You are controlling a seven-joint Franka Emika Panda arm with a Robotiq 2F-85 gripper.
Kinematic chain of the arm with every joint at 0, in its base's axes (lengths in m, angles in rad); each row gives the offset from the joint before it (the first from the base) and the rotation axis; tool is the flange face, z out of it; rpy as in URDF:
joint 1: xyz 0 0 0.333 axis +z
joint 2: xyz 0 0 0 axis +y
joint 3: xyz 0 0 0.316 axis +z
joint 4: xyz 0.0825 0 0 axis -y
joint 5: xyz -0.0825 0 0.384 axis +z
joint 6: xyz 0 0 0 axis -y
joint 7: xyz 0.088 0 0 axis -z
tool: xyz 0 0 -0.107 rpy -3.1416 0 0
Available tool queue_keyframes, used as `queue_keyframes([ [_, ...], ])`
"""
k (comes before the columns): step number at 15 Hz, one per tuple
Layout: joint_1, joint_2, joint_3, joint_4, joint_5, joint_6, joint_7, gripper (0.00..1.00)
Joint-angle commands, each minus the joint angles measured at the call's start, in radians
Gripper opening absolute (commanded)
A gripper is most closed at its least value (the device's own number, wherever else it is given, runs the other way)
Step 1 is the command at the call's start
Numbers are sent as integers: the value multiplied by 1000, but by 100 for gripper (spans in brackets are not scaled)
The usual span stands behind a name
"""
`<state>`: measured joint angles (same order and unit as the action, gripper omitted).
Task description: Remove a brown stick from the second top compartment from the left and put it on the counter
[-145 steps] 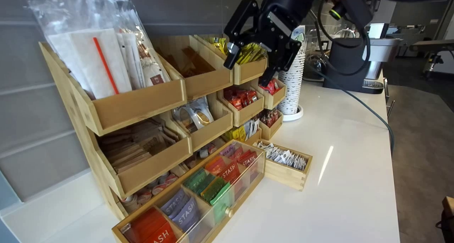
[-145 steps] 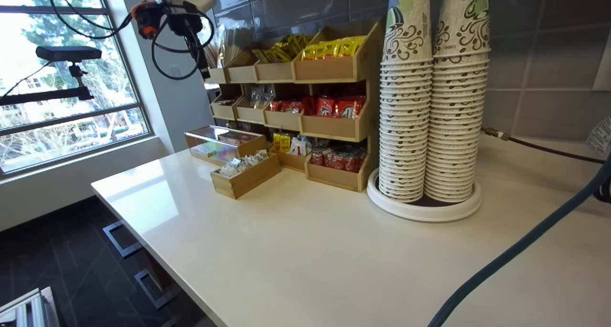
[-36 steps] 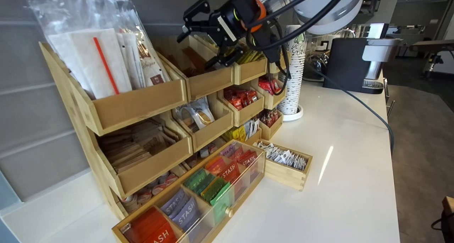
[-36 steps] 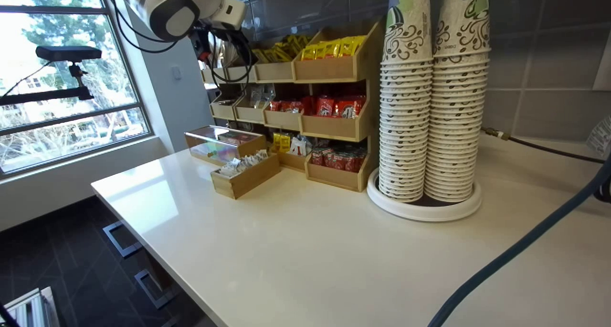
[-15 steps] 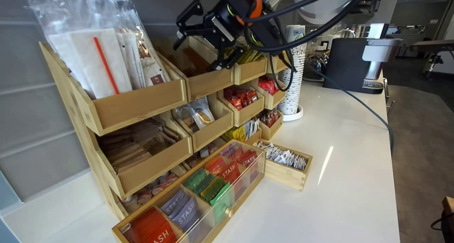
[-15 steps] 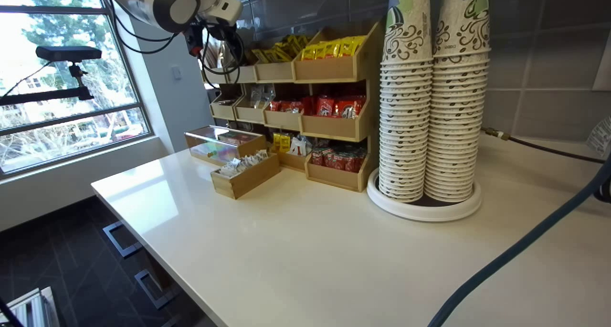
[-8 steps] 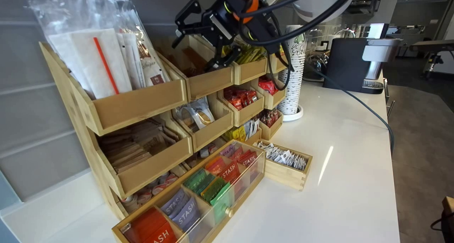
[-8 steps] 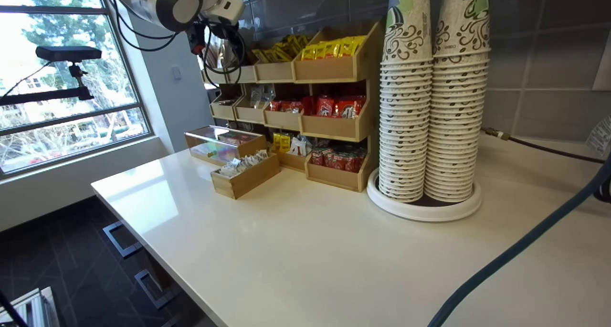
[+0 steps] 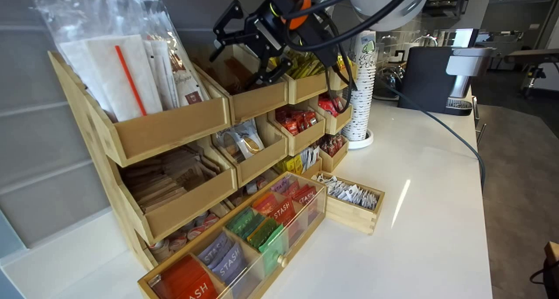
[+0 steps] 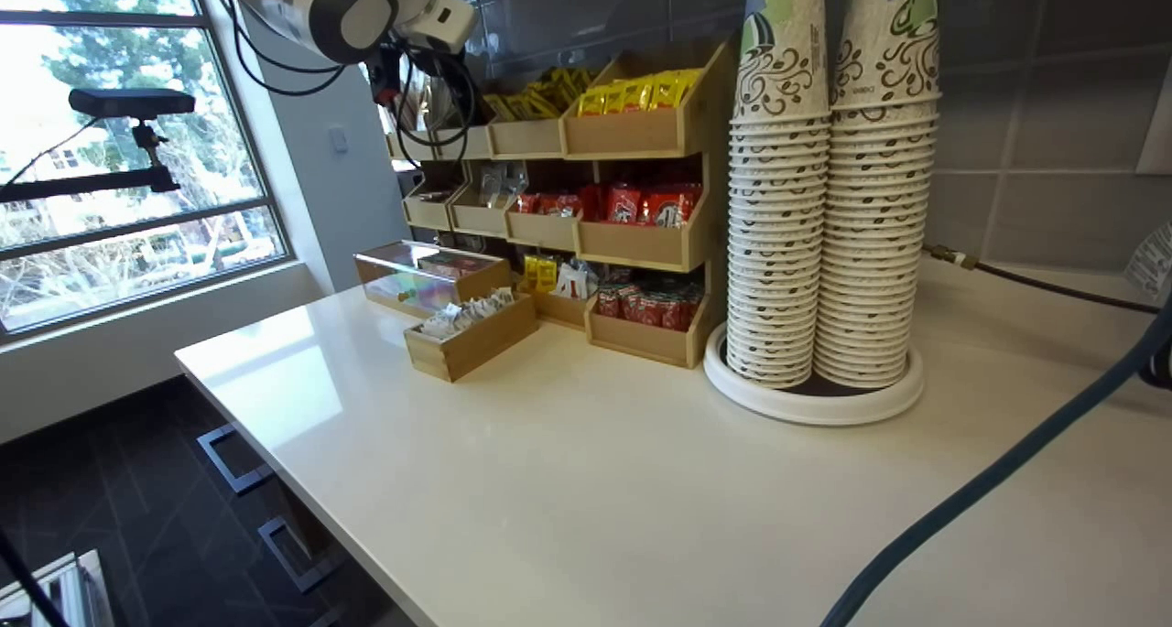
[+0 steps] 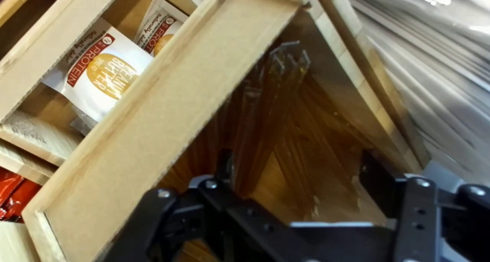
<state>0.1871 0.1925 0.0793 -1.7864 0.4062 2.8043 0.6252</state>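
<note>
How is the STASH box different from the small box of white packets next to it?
The STASH box is long; the small box is shorter. The STASH box has a clear cover with a knob; the small box is open on top. The STASH box holds colorful packets; the small box holds mostly white packets. Both are wooden and stand on the counter.

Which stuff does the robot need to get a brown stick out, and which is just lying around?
For the job:
- gripper
- brown sticks
- second top compartment
- counter, where one stick goes

Just around:
- yellow packets
- red packets
- STASH packets
- paper cups
</note>
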Motion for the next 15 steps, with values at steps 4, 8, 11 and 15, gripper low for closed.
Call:
queue_keyframes([
  [4, -21, 39, 13, 54, 14, -28, 17, 81],
  [8, -24, 46, 13, 61, 16, -30, 18, 78],
  [11, -25, 53, 14, 66, 18, -29, 18, 59],
  [15, -27, 56, 14, 67, 19, -29, 20, 55],
])
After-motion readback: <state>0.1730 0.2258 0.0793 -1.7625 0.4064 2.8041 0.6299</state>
